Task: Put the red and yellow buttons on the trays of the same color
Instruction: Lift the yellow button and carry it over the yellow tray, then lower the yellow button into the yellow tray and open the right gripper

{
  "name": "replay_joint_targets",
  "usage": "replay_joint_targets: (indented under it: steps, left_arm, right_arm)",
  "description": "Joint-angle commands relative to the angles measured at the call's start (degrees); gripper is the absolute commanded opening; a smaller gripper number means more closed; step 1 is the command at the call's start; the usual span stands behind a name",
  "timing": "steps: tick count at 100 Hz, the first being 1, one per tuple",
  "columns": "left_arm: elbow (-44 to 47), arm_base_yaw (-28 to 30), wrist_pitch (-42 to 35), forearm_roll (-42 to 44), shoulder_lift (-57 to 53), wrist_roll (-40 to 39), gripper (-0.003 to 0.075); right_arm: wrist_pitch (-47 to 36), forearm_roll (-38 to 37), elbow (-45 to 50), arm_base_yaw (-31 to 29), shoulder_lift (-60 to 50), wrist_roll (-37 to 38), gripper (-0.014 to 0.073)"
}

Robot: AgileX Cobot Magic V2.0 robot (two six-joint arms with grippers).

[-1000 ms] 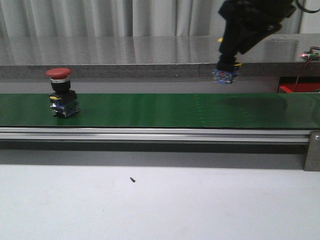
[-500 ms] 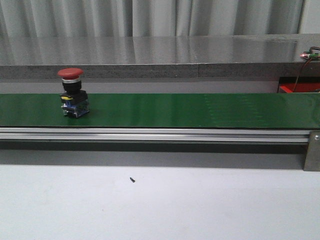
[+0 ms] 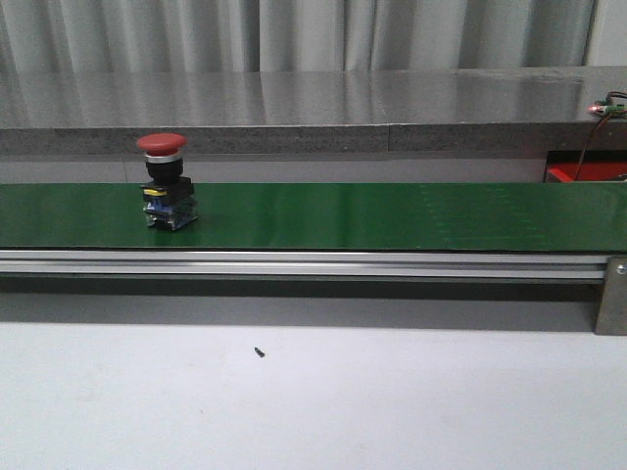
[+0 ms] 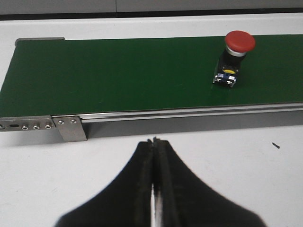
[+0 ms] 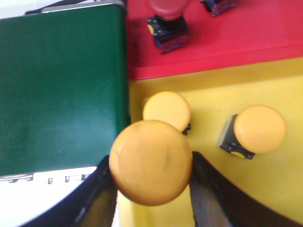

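- A red button (image 3: pixel 166 181) stands upright on the green belt (image 3: pixel 392 215), toward the left part of the belt in the front view. Its red cap is on top, and its black and blue body rests on the belt.
- No arm is visible in the front view.
- In the left wrist view, the left gripper (image 4: pixel 154 142) hangs over the white bench (image 4: pixel 236 161), in front of the belt. Its jaws are pressed together and hold nothing. The same red button (image 4: pixel 233 58) is well apart from it, on the belt.
- In the right wrist view, the right gripper (image 5: pixel 150 163) has its jaws clamped on a yellow button (image 5: pixel 150 161), one jaw at each side of the button.
- This held button is above the yellow tray (image 5: pixel 265 189), close to the edge of the belt.
- Two more yellow buttons (image 5: pixel 166 109) (image 5: pixel 255 130) are in the yellow tray.
- The red tray (image 5: pixel 265 33) lies just beside the yellow tray, and it holds a red button (image 5: pixel 166 23). A second piece is at the picture's border, only partly seen.
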Motion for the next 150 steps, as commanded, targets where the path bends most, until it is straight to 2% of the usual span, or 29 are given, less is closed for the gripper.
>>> replay_joint_targets:
  steps: [1, 18, 57, 126, 138, 150]
  left_arm:
    - [-1.53, -0.29, -3.41, -1.93, -0.11, 0.08, -0.002]
    - [-1.53, -0.29, -3.41, -1.93, -0.11, 0.08, -0.002]
    - [-1.53, -0.29, -3.51, -1.93, -0.11, 0.08, -0.002]
    - [-1.53, -0.29, -3.51, -1.93, -0.11, 0.08, -0.002]
    - [-1.53, -0.29, -3.51, -1.93, -0.11, 0.08, -0.002]
    - [-1.53, -0.29, -3.51, -1.93, -0.11, 0.08, -0.002]
  right_arm:
    - [-2.66, 1.32, -1.21, -2.02, -1.72, 1.24, 0.0066]
    - [-2.72, 1.35, -0.74, -2.23, -1.61, 1.34, 0.0066]
    - [-10.92, 1.95, 5.5, -2.23, -0.99, 1.36, 0.0066]
    - [-10.45, 4.48, 5.57, -2.23, 4.6, 1.36, 0.0071]
    - [-10.4, 4.48, 5.57, -2.23, 4.6, 1.36, 0.0139]
    - [-10.46, 4.48, 5.57, -2.23, 4.6, 1.36, 0.0314]
